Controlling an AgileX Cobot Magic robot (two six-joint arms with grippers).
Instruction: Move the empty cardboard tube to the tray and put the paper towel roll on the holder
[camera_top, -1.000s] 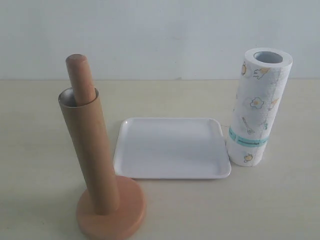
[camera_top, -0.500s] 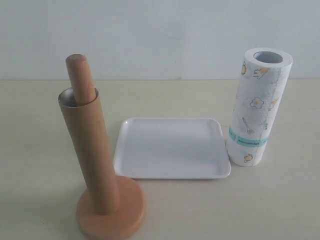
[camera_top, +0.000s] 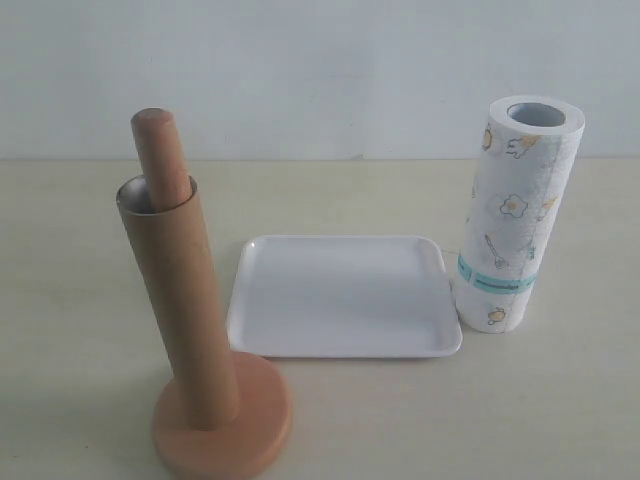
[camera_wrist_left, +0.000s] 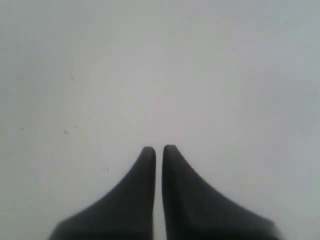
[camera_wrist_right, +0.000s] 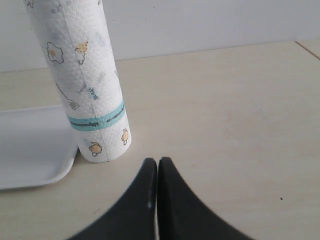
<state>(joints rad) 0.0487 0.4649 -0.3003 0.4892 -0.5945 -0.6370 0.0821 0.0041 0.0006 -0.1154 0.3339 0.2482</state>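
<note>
Our left gripper (camera_wrist_left: 159, 148) has its fingers pressed together with nothing between them. Ahead of them we see only a blank pale surface, so we cannot tell which way the cardboard tube (camera_top: 180, 300) lies from those fingers. The tube stands on the left, sleeved over the holder (camera_top: 225, 432), whose post (camera_top: 155, 140) pokes out above the tube's rim. Its long axis runs upward with a slight lean. We judge the left arm the nearer one, and any lift would have to follow the post. The tray (camera_top: 340, 300) lies bare between the holder and the paper towel roll (camera_top: 512, 215), which stands upright just beside the tray's edge. Our right gripper (camera_wrist_right: 157, 161) is likewise clenched and empty. The roll stands just ahead of its fingertips, off toward the tray side.
</note>
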